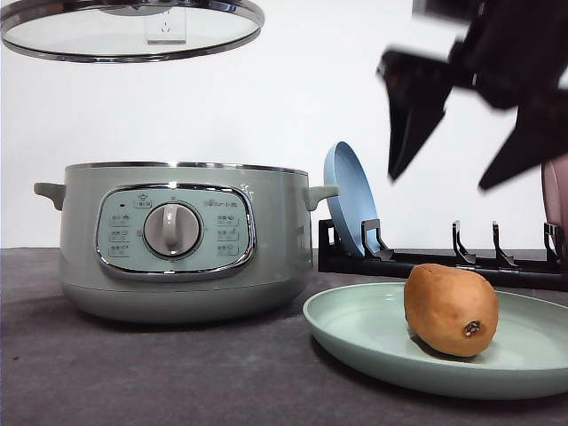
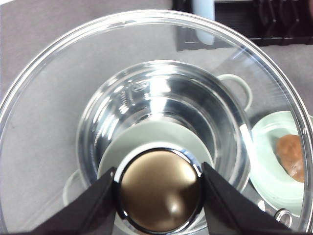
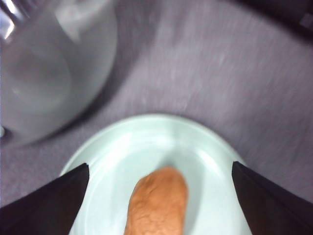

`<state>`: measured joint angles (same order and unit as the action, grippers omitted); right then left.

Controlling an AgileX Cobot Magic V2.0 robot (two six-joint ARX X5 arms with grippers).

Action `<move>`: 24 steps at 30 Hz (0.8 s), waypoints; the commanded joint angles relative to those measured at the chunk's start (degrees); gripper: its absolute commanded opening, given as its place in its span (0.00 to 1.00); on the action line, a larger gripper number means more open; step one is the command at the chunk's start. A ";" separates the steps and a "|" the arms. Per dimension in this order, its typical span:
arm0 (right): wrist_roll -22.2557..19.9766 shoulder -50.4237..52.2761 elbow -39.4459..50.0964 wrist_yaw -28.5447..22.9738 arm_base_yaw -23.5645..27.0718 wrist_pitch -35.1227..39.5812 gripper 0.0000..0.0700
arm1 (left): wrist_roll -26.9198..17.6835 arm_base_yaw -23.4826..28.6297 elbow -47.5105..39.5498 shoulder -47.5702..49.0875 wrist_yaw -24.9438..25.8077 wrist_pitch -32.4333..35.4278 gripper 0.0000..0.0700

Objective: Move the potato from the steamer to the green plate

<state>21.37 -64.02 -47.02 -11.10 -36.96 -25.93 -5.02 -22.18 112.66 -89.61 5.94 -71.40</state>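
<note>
Our right gripper (image 1: 461, 146), jaws wide and empty, hangs above the potato (image 1: 450, 309) on the green plate (image 1: 373, 333); we retreat straight up.

Plain white wall (image 1: 293, 115) behind a dark grey tabletop (image 1: 160, 373).

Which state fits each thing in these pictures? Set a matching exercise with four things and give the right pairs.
Things:
1. potato
2. glass lid
3. blue plate
4. right end effector

States:
A. standing on edge in the black rack
B. open, above the green plate
C. lying on the green plate
D. held up over the steamer by the left end effector

Pairs: 1-C, 2-D, 3-A, 4-B
</note>
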 commanded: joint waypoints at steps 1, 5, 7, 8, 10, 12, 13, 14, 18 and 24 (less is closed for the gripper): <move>-2.70 0.91 -2.22 -1.00 -0.05 -0.82 0.84 | 0.09 -0.51 2.23 -1.37 0.20 1.79 0.00; -4.50 4.37 -5.54 -1.43 0.62 -2.72 0.84 | 0.09 -1.43 2.23 -3.34 0.19 1.88 0.00; -5.16 6.09 -6.73 -1.41 0.95 -3.07 0.84 | 0.09 -1.93 2.23 -4.45 0.21 1.94 0.00; -5.38 6.81 -7.18 -1.41 1.09 -3.27 0.84 | 0.09 -2.17 2.23 -4.98 0.20 1.98 0.00; -5.80 8.17 -8.06 -1.43 1.21 -3.77 0.84 | 0.09 -2.71 2.23 -6.11 0.19 2.11 0.00; -6.02 9.30 -8.44 -1.45 1.21 -4.04 0.84 | 0.02 -3.19 2.23 -7.20 0.18 2.29 0.00; -6.08 9.87 -8.54 -1.47 1.21 -4.18 0.84 | -0.03 -3.39 2.23 -7.77 0.16 2.39 0.00; -6.31 10.35 -8.55 -1.45 1.21 -4.23 0.84 | -0.11 -3.49 2.23 -8.38 0.13 2.52 0.00; -6.82 11.67 -8.55 -1.46 1.21 -4.67 0.84 | -0.24 -3.73 2.23 -10.43 0.09 3.38 0.00; -6.87 12.08 -8.55 -1.43 1.21 -5.59 0.84 | -0.70 -3.95 2.23 -12.60 0.06 4.16 0.00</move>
<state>15.16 -51.72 -54.70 -12.25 -35.46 -31.77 -5.12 -25.67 112.64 -101.64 5.89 -68.77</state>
